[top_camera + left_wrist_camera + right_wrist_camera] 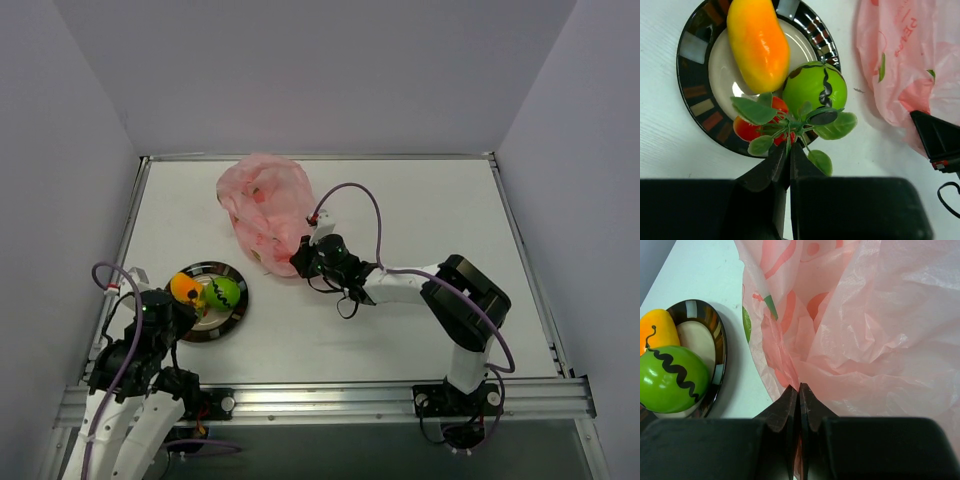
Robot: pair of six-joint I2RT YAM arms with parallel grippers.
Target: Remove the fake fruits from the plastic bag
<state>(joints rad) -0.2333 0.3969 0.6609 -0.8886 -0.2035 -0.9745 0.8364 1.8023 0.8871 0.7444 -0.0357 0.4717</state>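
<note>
The orange-yellow fruit (758, 44) and the lime-green fruit (815, 87) with a dark zigzag lie on the round dark-rimmed plate (692, 75). My left gripper (788, 146) is shut on the green stem of a leafy sprig (755, 110) carrying small red pieces (746, 130), held over the plate's near rim. The pink plastic bag (265, 205) stands crumpled behind the plate. My right gripper (799, 388) is shut on a fold of the bag's film (880, 325) at its near edge. Green and red patches show through the film; I cannot tell print from contents.
The plate (232, 318) sits at the table's front left, close to the left arm's base. Grey walls enclose the table on three sides. The right arm (400, 285) stretches across the middle toward the bag, with a purple cable looping above it.
</note>
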